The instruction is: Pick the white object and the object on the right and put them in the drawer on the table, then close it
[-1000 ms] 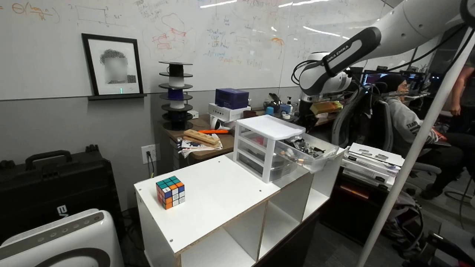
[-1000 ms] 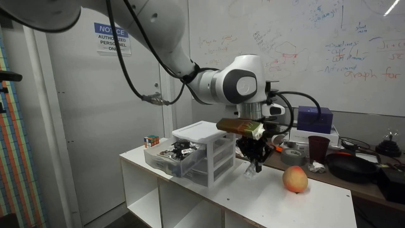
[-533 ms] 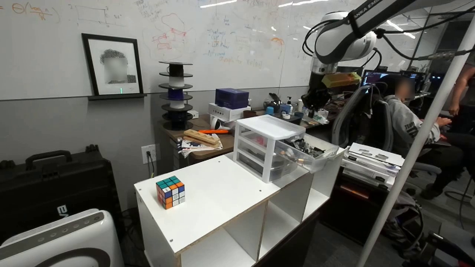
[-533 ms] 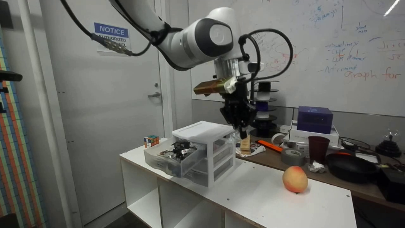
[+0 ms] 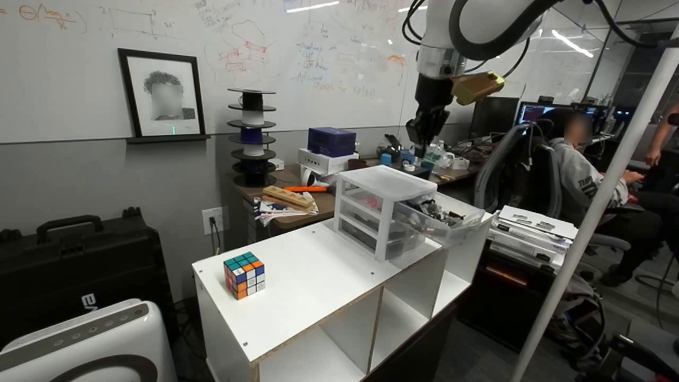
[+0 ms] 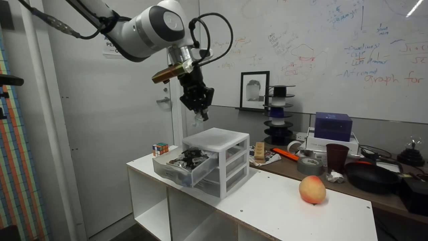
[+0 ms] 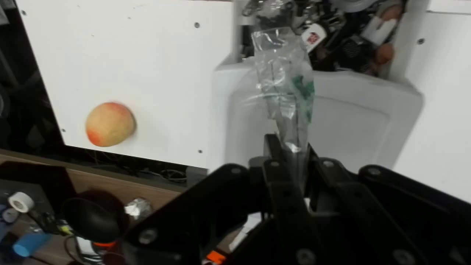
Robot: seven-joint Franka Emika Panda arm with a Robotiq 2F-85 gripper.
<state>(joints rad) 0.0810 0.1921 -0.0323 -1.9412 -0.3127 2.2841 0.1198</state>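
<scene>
- Now bringing the gripper (image 7: 292, 148) higher and farther left than before, above the chest (image 6: 216, 139)
- Pointing downward, tilted
- Nearly closed, pinching a clear wrapper (image 7: 281, 81)

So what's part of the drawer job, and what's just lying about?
Job: gripper; clear plastic wrapper in it, likely the white object; yellow-red fruit, likely the right-hand object; open drawer; white table.

Lying about: Rubik's cube; duct tape roll; black frying pan; purple box.

I see my gripper (image 7: 292, 152) pinching a clear plastic wrapper (image 7: 283, 86) above the white chest (image 7: 353, 127), its free end crossing my view of the cluttered drawer (image 7: 403, 48). A yellow-red fruit (image 7: 110, 124) sits on the table (image 7: 158, 62).
</scene>
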